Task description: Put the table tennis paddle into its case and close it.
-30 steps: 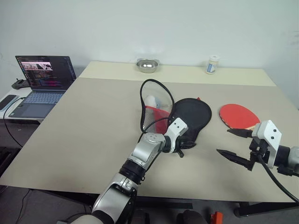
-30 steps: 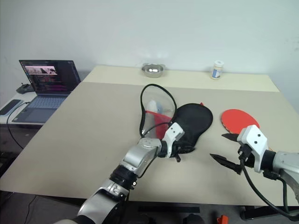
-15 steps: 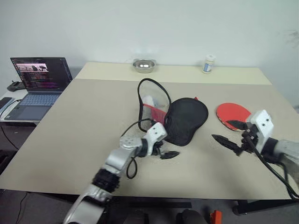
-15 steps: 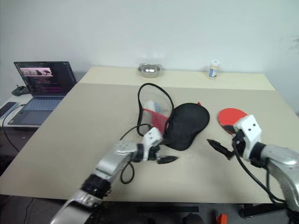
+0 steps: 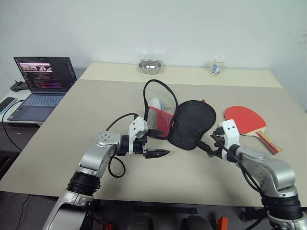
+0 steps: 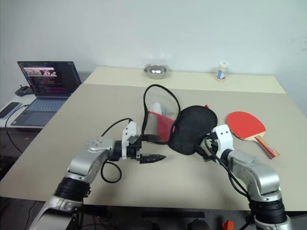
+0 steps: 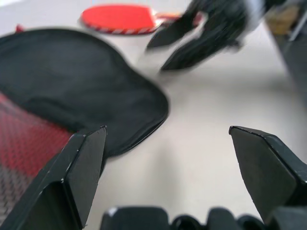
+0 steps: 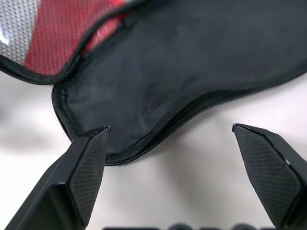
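Lying unzipped and spread apart on the table, the case is being presented with its black half flat and its red mesh half propped up, so the opening step is judged done, while the loading and the zipping are being left outstanding. The table tennis paddle is being left on the table, red face up, just behind and outboard of the right gripper and untouched by it. That gripper is being held low over the table with its jaws spread wide and nothing between them, its fingers being aimed at the narrow near edge of the black half, close in front of them. The left gripper is likewise being held released and empty, its forearm stretched low across the table and its fingers pointing toward the other arm, with the red mesh half just beside its far finger.
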Controlling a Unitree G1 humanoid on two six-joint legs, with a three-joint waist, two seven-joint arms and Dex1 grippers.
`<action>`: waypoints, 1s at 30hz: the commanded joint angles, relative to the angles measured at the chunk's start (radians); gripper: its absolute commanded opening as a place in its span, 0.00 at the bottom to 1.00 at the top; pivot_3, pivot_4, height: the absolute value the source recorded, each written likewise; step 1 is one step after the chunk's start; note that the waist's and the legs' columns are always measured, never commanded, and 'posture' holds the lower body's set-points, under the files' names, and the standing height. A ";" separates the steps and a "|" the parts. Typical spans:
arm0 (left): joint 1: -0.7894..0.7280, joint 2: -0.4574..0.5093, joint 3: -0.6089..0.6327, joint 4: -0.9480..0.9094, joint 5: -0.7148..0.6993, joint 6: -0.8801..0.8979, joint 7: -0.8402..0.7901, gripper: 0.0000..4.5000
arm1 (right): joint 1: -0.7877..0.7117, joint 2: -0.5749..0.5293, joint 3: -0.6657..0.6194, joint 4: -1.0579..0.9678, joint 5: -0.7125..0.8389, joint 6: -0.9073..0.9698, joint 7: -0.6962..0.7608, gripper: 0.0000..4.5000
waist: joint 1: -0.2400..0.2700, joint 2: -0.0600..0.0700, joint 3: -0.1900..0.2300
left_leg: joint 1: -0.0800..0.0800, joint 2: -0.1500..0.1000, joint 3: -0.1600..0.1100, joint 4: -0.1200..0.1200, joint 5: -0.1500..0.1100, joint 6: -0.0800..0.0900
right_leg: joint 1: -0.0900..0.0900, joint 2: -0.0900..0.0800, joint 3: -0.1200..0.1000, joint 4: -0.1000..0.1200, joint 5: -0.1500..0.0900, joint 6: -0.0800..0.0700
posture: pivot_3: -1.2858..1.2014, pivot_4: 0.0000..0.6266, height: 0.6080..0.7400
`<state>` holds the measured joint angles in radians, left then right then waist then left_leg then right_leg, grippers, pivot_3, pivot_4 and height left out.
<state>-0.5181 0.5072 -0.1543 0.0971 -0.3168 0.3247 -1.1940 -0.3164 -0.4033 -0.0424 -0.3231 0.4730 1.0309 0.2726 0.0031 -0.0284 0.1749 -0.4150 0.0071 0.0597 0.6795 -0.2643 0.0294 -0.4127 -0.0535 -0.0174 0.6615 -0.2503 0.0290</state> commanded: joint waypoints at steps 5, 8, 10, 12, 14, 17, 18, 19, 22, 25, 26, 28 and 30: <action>-0.030 -0.011 0.009 -0.047 -0.018 0.017 0.015 0.99 | -0.081 0.074 0.048 0.114 -0.075 -0.074 -0.028 1.00 | -0.005 0.000 0.000 | 0.000 0.000 0.000 0.000 0.000 0.000 | 0.000 0.001 0.000 0.001 0.000 0.000 | 0.52 0.24 1.00; -0.033 -0.014 0.006 -0.050 -0.017 0.020 0.014 0.99 | -0.099 0.098 0.057 0.127 -0.083 -0.083 -0.023 1.00 | -0.006 0.000 0.000 | 0.000 0.000 0.000 0.000 0.000 0.000 | 0.000 0.001 0.000 0.001 0.000 0.000 | 0.52 0.24 1.00; -0.034 -0.017 0.005 -0.055 -0.019 0.023 0.013 1.00 | -0.105 0.102 0.069 0.136 -0.097 -0.096 -0.019 0.91 | -0.006 0.000 0.000 | 0.000 0.000 0.000 0.000 0.000 0.000 | 0.000 0.001 0.000 0.001 0.000 0.000 | 0.52 0.24 1.00; -0.035 -0.019 0.005 -0.060 -0.020 0.022 0.011 1.00 | -0.107 0.098 0.082 0.139 -0.114 -0.103 -0.013 0.78 | -0.005 0.000 0.000 | 0.000 0.000 0.000 0.000 0.000 0.000 | 0.000 0.001 0.000 0.001 0.000 0.000 | 0.52 0.24 1.00; -0.036 -0.018 0.005 -0.064 -0.019 0.015 0.007 1.00 | -0.106 0.094 0.081 0.138 -0.121 -0.104 -0.008 0.64 | -0.005 0.000 0.000 | 0.000 0.000 0.000 0.000 0.000 0.000 | 0.000 0.001 0.000 0.001 0.000 0.000 | 0.52 0.24 1.00; -0.037 -0.015 0.006 -0.076 -0.018 0.007 0.000 1.00 | -0.106 0.083 0.058 0.135 -0.121 -0.093 -0.001 0.39 | -0.006 0.000 0.000 | 0.000 0.000 0.000 0.000 0.000 0.000 | -0.001 0.001 0.000 0.001 0.000 0.000 | 0.52 0.24 1.00; -0.037 -0.014 0.005 -0.079 -0.016 0.000 -0.003 1.00 | -0.107 0.082 0.046 0.134 -0.115 -0.085 0.000 0.33 | -0.006 0.000 0.000 | 0.000 0.000 0.000 0.000 0.000 0.000 | -0.001 0.001 0.000 0.001 0.000 0.000 | 0.52 0.24 1.00; -0.038 -0.013 0.003 -0.081 -0.013 -0.006 -0.005 1.00 | -0.108 0.083 0.032 0.133 -0.106 -0.075 0.001 0.24 | -0.006 0.000 0.000 | 0.000 0.000 0.000 0.000 0.000 0.000 | -0.001 0.001 0.000 0.001 0.000 0.000 | 0.52 0.24 1.00; -0.045 -0.010 -0.007 -0.089 -0.004 -0.020 -0.016 1.00 | -0.099 0.063 -0.002 0.121 -0.085 -0.035 0.018 0.00 | -0.005 0.000 0.000 | 0.000 0.000 0.000 0.000 0.000 0.000 | -0.001 0.001 0.000 0.001 0.000 0.000 | 0.52 0.24 1.00; -0.060 -0.018 -0.016 -0.087 0.004 -0.030 -0.015 1.00 | -0.081 0.014 -0.032 0.099 -0.064 0.005 0.051 0.00 | -0.003 0.000 0.000 | 0.000 0.000 0.000 0.000 0.000 0.000 | 0.000 0.001 0.000 0.001 0.000 0.000 | 0.52 0.24 1.00; -0.065 -0.021 -0.020 -0.085 0.004 -0.029 -0.016 1.00 | -0.074 -0.015 -0.034 0.095 -0.067 0.009 0.065 0.00 | -0.003 0.000 0.000 | 0.000 0.000 0.000 0.000 0.000 0.000 | 0.000 0.001 0.000 0.001 0.000 0.000 | 0.52 0.24 1.00; -0.073 -0.029 -0.026 -0.084 0.003 -0.029 -0.018 1.00 | -0.063 -0.074 -0.031 0.092 -0.076 0.009 0.097 0.00 | -0.003 0.000 0.000 | 0.000 0.000 0.000 0.000 0.000 0.000 | 0.000 0.001 0.000 0.001 0.000 0.000 | 0.52 0.24 1.00; -0.080 -0.036 -0.034 -0.082 0.003 -0.031 -0.021 1.00 | -0.059 -0.121 -0.039 0.093 -0.072 0.012 0.123 0.00 | -0.004 0.000 0.000 | 0.000 0.000 0.000 0.000 0.000 0.000 | 0.000 0.001 0.000 0.001 0.000 0.000 | 0.52 0.24 1.00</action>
<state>-0.5767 0.4790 -0.1760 0.0476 -0.3095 0.3128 -1.2103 -0.3703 -0.4955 -0.0539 -0.1958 0.3953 1.0392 0.3703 -0.0012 -0.0285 0.1749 -0.4150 0.0069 0.0598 0.6796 -0.2643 0.0294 -0.4131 -0.0526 -0.0172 0.6623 -0.2503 0.0294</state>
